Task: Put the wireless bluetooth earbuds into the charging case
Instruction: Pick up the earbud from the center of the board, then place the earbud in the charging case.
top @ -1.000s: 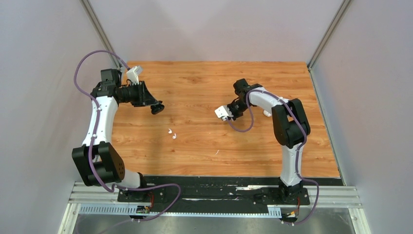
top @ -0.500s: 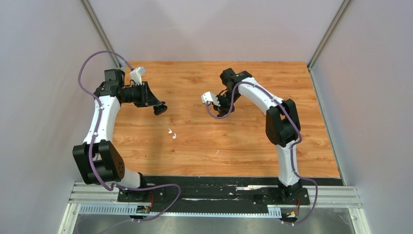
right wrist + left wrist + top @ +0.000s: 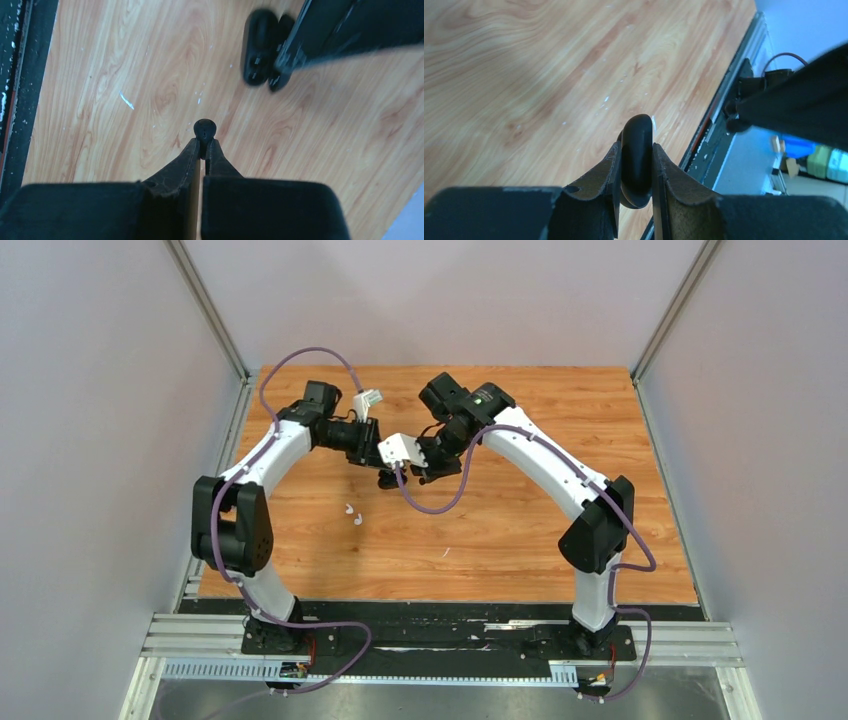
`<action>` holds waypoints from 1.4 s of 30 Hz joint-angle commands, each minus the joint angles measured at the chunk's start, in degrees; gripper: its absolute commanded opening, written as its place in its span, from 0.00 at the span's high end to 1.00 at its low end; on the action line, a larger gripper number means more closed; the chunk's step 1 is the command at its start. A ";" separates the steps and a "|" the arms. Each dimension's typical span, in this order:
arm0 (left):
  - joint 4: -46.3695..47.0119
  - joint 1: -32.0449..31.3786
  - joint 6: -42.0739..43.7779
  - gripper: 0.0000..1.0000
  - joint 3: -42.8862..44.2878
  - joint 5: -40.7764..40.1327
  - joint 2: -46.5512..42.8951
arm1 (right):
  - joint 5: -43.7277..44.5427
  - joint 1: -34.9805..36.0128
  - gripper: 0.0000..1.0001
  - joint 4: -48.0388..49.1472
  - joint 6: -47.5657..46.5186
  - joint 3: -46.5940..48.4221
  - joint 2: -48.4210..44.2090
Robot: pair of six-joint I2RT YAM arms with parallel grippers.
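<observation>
Wooden table [image 3: 520,530] sits under the charging case [image 3: 637,131], which we see held up above the boards, not touching them. Left arm [image 3: 262,452] arches in to the case from its left side and right arm [image 3: 548,455] arches in from its right side, so both wrists meet right by the case. Left gripper [image 3: 636,148] is clamped onto the case. In the left wrist view the black rounded shell stands edge-on, pinched between both pads, its top end sticking out past the fingertips. In the right wrist view the case is blurred, two dark lobes side by side, and we cannot tell if its lid is up. Right gripper [image 3: 204,144] sits just beside the case, apart from it, jaws closed down on a black earbud [image 3: 204,128] whose round head pokes out past the tips. That bud is near the case, not in it, with a clear gap between them. Two white earbuds [image 3: 352,514] lie on the table on the near side of the case, slightly left of it and well apart from it, the pair close together. Small white fleck [image 3: 446,552] on the boards, further to the near side of the case, slightly right of it; too small for us to tell what it is.
</observation>
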 commanded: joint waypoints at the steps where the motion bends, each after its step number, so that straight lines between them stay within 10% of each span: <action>1: 3.30 -2.65 -0.90 1.00 4.74 7.05 2.28 | 0.71 1.99 1.00 0.51 1.56 3.77 -1.10; 42: 4.93 -4.46 -4.48 1.00 5.02 15.54 2.22 | 4.46 6.01 1.00 4.64 4.93 3.01 0.83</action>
